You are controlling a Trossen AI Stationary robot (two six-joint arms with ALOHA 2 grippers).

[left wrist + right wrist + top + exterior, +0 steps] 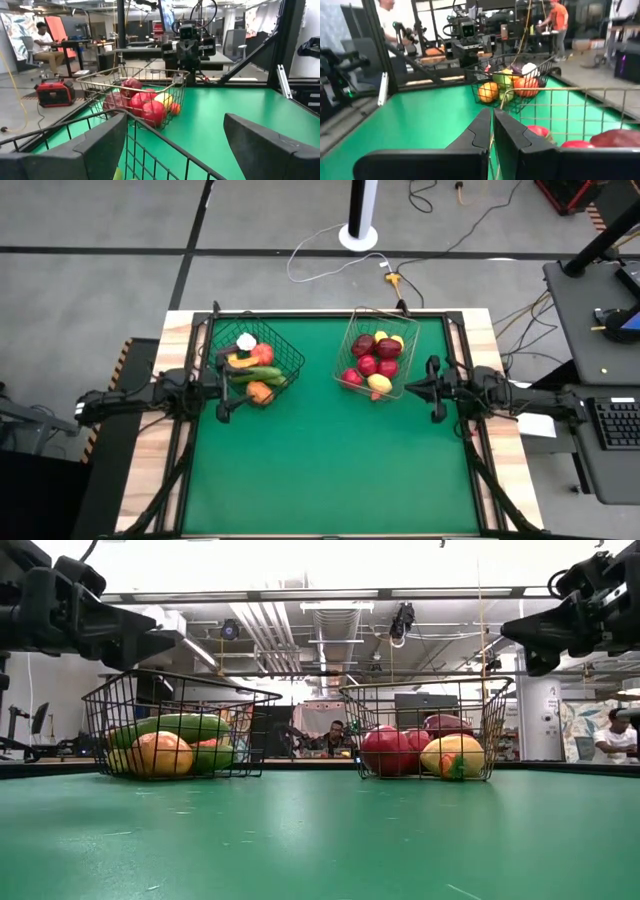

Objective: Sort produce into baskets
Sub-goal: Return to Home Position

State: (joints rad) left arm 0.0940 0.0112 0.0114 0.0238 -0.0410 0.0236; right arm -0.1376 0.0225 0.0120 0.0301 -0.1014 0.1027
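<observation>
Left tool (222, 388): fingers spread wide, nothing between them. It hangs clear above the green tabletop (330, 460), over the left rim of the square dark-wire mesh basket (292, 350). In the left wrist view the basket's wire runs right under the parted fingers (100, 145).

Right tool (407, 388): fingers pressed together, empty. It is raised off the tabletop, with its tip at the right-hand rim of the square pale-wire mesh basket (346, 340). The right wrist view shows the closed fingers (480, 127) just above that rim.

Both arms lie along the tabletop's side edges and point inward at each other.

Dark basket, back left of the tabletop, holds:
- a white garlic bulb (246, 341) on top
- a round red-orange piece (263, 355) beside it
- a long green cucumber (262, 374) lying across
- a round orange fruit (259, 392) at the near edge

Pale basket, back right and well apart from the dark one, holds:
- dark purple-red pieces (388, 347) toward the back
- red apples (368, 365) in the middle
- a yellow lemon (380, 384) at the near edge

All produce sits inside the two baskets.
</observation>
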